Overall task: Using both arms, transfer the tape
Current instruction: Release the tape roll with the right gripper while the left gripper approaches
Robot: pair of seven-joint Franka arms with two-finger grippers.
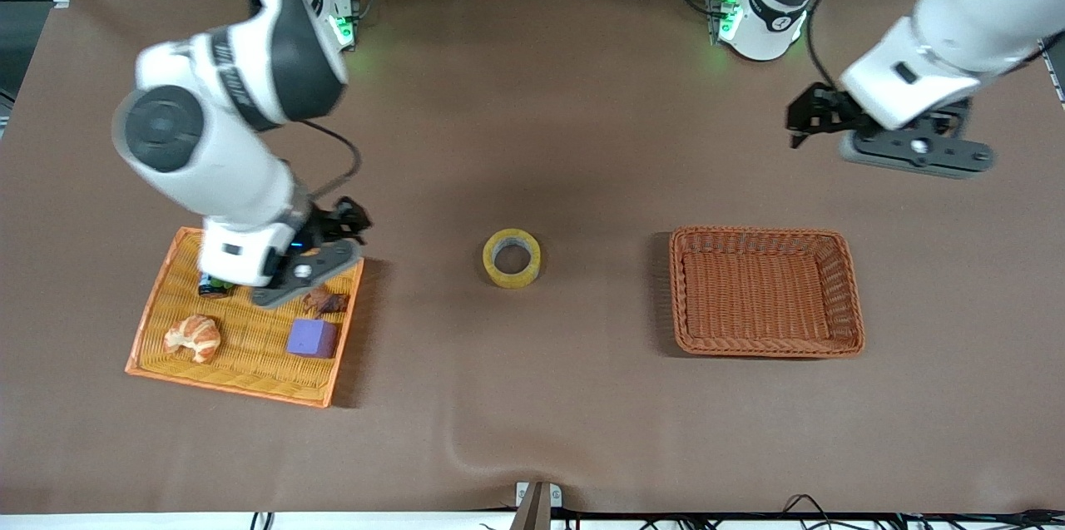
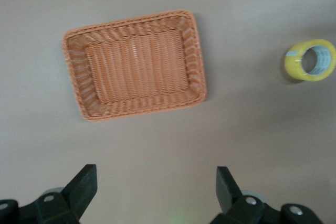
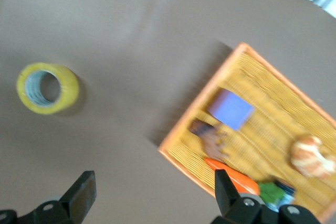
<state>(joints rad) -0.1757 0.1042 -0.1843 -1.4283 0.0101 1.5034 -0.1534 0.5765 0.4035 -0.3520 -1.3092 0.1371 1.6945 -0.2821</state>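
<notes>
Both pairs of jaws stand wide apart with nothing between them; the right gripper [image 1: 354,222] hangs over the yellow tray [image 1: 166,322] at the right arm's end of the table, above its corner toward the tape; the left gripper [image 1: 803,122] waits in the air toward the left arm's end, farther from the front camera than the brown basket [image 1: 849,297]. The tape [image 1: 512,258] lies flat on the table between tray and basket, its hole facing up; judged from here it sits closer to the right gripper, so that arm looks better placed for the first pickup.
</notes>
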